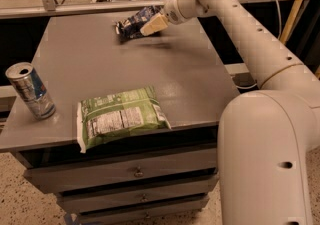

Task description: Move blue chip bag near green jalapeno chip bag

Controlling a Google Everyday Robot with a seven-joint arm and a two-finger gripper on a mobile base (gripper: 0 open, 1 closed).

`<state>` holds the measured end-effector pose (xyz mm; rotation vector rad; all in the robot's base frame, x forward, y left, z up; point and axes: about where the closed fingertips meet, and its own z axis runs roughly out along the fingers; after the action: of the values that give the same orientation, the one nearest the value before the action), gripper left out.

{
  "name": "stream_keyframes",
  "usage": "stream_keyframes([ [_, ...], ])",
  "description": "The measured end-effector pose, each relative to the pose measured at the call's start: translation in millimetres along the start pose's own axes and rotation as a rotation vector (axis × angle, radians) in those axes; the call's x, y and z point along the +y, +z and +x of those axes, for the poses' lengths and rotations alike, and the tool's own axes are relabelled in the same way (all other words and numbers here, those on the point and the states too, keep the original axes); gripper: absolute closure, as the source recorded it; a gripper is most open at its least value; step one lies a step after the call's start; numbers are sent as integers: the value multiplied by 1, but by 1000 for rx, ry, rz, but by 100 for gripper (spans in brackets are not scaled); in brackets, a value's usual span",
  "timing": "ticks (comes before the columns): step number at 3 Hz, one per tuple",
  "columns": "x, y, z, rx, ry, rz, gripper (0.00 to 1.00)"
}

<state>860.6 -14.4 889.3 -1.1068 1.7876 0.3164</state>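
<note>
Lying flat at the table's (190, 84) near edge, the green jalapeno chip bag (120, 119) is being seen well apart from the far-edge blue chip bag (129, 25), whose right end is being overlapped by the gripper (147, 29), its grip impossible to tell.

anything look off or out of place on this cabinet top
One thing: the green jalapeno chip bag lies askew with its front corner hanging over the front edge of the cabinet top. The blue chip bag is crumpled at the far edge, with the gripper at it. Nothing spilled.
</note>
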Motion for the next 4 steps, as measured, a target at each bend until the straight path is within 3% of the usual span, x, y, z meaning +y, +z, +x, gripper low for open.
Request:
stream_keyframes([
  [2,-1,3,7,16,0,31,65],
  [3,-1,-10,7,-65,12,4,88],
  [4,-8,-35,-13,-170,-2,5,100],
])
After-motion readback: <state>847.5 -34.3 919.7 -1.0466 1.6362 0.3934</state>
